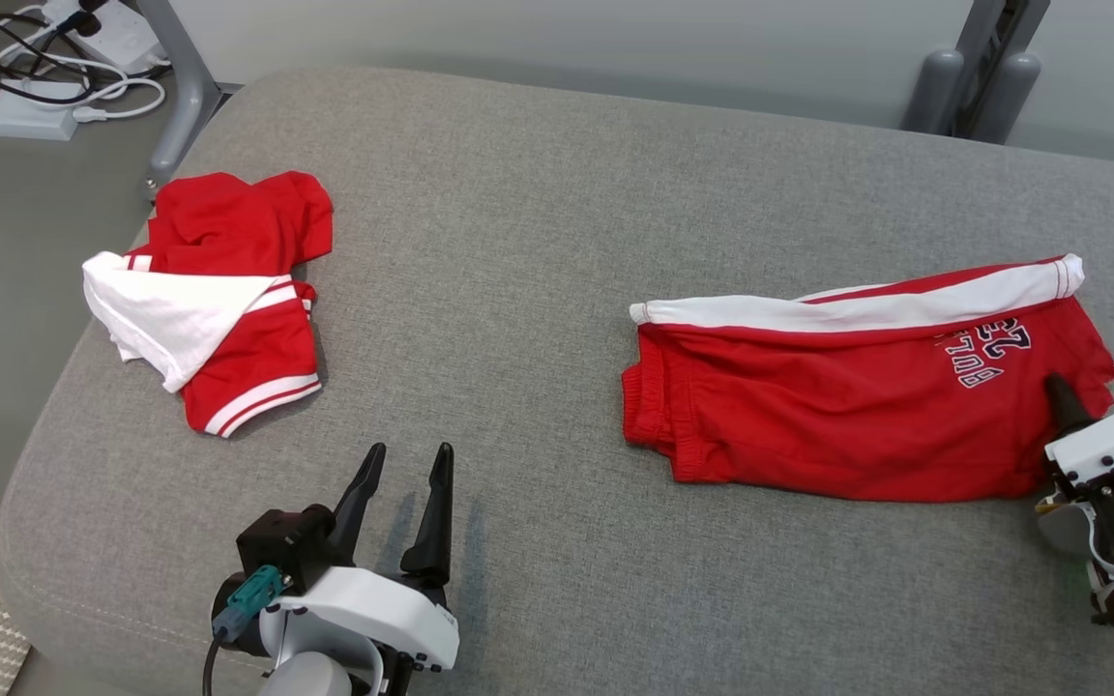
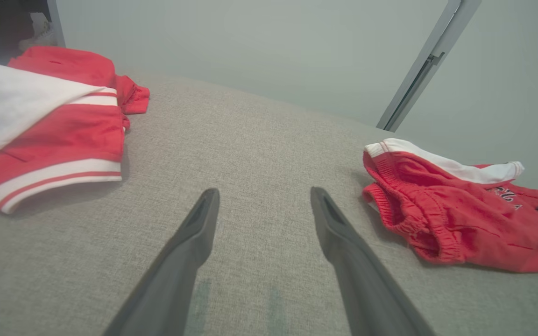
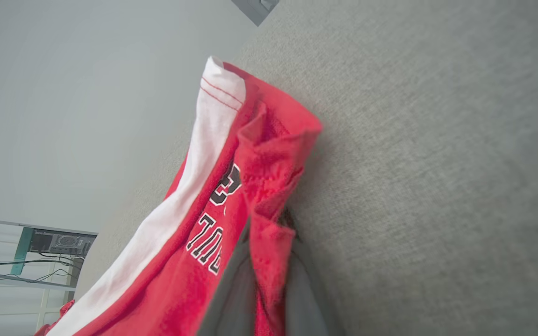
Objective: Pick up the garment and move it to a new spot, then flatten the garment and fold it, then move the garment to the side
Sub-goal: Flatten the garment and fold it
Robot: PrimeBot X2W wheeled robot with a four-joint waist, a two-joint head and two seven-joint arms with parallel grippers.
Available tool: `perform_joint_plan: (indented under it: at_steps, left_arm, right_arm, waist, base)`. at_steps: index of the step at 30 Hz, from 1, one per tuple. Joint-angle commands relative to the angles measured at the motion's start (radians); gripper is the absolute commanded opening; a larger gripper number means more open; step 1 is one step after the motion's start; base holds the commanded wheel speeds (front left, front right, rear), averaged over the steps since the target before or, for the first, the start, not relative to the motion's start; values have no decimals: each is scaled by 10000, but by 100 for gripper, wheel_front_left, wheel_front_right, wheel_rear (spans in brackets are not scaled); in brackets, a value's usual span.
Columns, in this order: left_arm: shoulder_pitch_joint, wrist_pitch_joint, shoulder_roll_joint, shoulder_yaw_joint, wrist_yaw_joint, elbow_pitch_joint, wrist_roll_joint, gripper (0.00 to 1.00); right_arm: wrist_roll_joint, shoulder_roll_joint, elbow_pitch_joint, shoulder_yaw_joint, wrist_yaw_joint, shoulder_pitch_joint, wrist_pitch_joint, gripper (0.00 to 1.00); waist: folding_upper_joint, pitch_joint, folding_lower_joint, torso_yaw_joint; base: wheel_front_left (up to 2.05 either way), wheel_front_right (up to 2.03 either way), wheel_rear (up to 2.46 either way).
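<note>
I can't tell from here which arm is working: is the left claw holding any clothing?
No, the left gripper is spread open over the bare grey cushion, nothing between its fingers.

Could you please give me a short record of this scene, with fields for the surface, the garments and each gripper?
surface: grey cushion
garment in work: red shorts, white side stripe and lettering, laid out on the robot's right
other garment: red and white garment, crumpled, on the left, apart from the shorts
right gripper: closed on the shorts' right end, fabric between its fingers
left gripper: open, over bare cushion, holding nothing
</note>
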Motion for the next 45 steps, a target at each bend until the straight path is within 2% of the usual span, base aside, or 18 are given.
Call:
perform_joint_plan:
  at_steps: [1, 11, 17, 23, 28, 31, 34, 45]
  left_arm:
    - [-41, -14, 38, 91, 47, 52, 15, 100]
    - [144, -14, 37, 142, 36, 149, 105, 100]
    - [378, -14, 41, 196, 14, 210, 170, 100]
    - [540, -14, 37, 174, 14, 228, 165, 100]
    - [461, -14, 38, 150, 43, 224, 135, 100]
    - [442, -14, 40, 122, 61, 259, 105, 100]
    - [582, -14, 41, 232, 44, 218, -404, 100]
    - [672, -14, 38, 207, 153, 307, -553, 100]
  right_arm:
    - [105, 129, 141, 69, -7, 390, -233, 0]
    - [661, -206, -655, 39, -5, 1127, -1380, 0]
    - [576, -457, -961, 308, -5, 1965, -1832, 0]
    - [730, -626, -365, 137, -5, 2556, -2049, 0]
    - [551, -733, 292, 176, -5, 2361, -2281, 0]
    - [609, -617, 246, 222, -5, 2163, -2506, 0]
    - [544, -473, -214, 527, -5, 2096, -2731, 0]
    - [1123, 198, -3222, 2055, -5, 2500, -2843, 0]
  waist:
    - [0, -119, 0, -75]
    - [0, -756, 0, -554]
    - [0, -1091, 0, -844]
    - [0, -1374, 0, -1038]
    - [0, -1448, 0, -1126]
    - [0, -1535, 0, -1128]
    - [0, -1648, 0, -1106]
    - [0, -1945, 0, -835]
  base:
    - [0, 0, 0]
    - [0, 0, 0]
    - [0, 0, 0]
    - [0, 0, 0]
    - [0, 0, 0]
    - [0, 0, 0]
    - [0, 0, 0]
    - [0, 0, 0]
